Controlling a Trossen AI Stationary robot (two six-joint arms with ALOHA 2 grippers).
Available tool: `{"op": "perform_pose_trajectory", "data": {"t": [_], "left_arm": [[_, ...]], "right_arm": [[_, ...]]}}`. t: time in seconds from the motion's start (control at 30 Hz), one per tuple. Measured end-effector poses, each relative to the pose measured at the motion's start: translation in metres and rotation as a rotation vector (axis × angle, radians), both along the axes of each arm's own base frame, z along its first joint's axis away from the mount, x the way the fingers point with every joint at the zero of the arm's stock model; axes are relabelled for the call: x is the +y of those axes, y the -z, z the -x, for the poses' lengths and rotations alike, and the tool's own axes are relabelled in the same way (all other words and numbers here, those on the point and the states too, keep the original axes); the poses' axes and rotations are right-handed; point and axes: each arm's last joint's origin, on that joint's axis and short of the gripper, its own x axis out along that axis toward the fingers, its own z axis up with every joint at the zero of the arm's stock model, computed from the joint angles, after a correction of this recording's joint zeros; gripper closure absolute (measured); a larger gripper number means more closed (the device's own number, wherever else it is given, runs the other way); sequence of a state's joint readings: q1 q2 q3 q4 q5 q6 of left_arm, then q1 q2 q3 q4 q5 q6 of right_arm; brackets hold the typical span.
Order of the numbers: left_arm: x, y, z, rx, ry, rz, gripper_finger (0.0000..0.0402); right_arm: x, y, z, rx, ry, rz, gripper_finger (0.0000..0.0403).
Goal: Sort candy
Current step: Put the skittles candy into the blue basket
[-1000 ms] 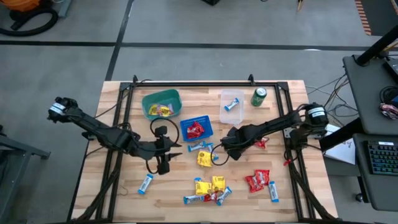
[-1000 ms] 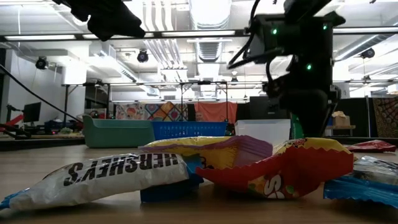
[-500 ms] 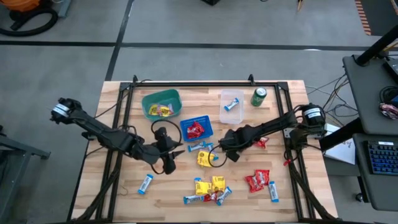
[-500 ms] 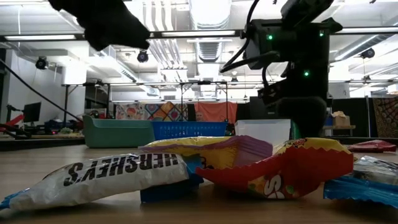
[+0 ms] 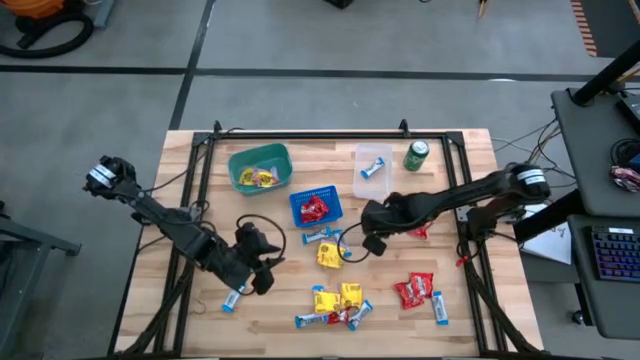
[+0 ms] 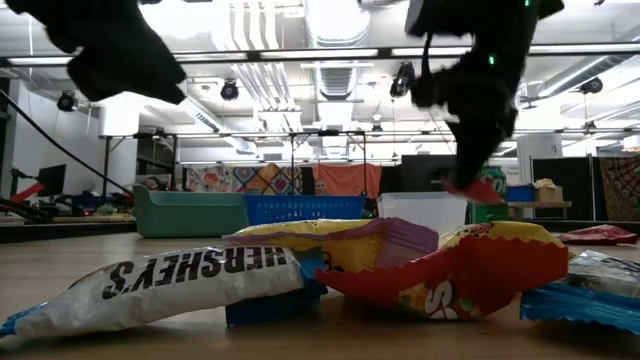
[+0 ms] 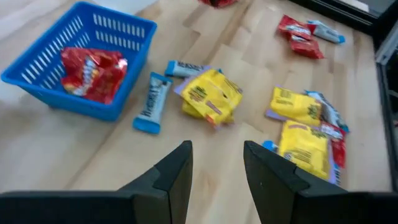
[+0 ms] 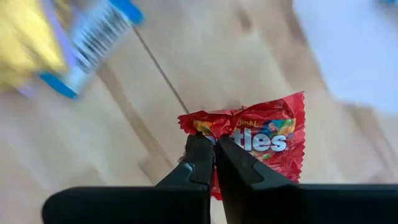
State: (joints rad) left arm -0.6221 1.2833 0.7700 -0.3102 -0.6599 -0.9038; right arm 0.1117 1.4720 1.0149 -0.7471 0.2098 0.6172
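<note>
My right gripper (image 5: 372,243) hangs over the table's middle, shut on a red Skittles packet (image 8: 267,140), one piece of the candy. My left gripper (image 5: 260,282) is open near the front left, above bare wood beside a blue-and-white bar (image 5: 233,297); nothing is between its fingers (image 7: 217,168). Ahead of it lie a yellow packet (image 7: 210,96) and two blue-and-white bars (image 7: 151,109). More candy lies in a heap (image 5: 335,305) near the front edge. A green basket (image 5: 259,166), a blue basket (image 5: 316,207) and a clear bin (image 5: 372,168) each hold candy. My right gripper pinches the red packet between its two fingers near one crimped end (image 8: 198,124). The fingers come from above, slanting down. The packet hangs below the fingertips (image 6: 468,188), lifted clear of the table.
A green can (image 5: 416,155) stands at the far right beside the clear bin. Red packets (image 5: 413,290) and a blue-and-white bar (image 5: 440,308) lie front right, another red packet (image 5: 418,230) under the right arm. A black frame (image 5: 300,133) edges the table.
My right gripper has risen from the table's middle, and the red packet has come up with it, clear of the wood. My left gripper has gone down and toward the near edge, rolling as it went.
</note>
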Motion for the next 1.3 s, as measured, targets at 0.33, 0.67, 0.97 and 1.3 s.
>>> {"op": "perform_pose_trajectory", "data": {"t": [0.33, 0.67, 0.97, 1.3], "left_arm": [[-0.014, 0.007, 0.005, -0.012, -0.050, 0.113, 0.0274], [-0.019, 0.008, 0.007, 0.012, -0.055, 0.231, 0.0274], [-0.023, 0.010, 0.009, 0.088, -0.031, 0.386, 0.0274], [-0.033, 0.011, 0.017, 0.134, -0.063, 0.531, 0.0274]], "right_arm": [[-0.025, -0.041, -0.013, -0.345, -0.151, 0.002, 0.0394], [-0.048, -0.026, -0.051, -0.521, -0.300, 0.063, 0.0394], [-0.051, -0.012, -0.072, -0.493, -0.476, 0.182, 0.0394], [-0.061, -0.007, -0.095, -0.414, -0.502, 0.194, 0.0329]]}}
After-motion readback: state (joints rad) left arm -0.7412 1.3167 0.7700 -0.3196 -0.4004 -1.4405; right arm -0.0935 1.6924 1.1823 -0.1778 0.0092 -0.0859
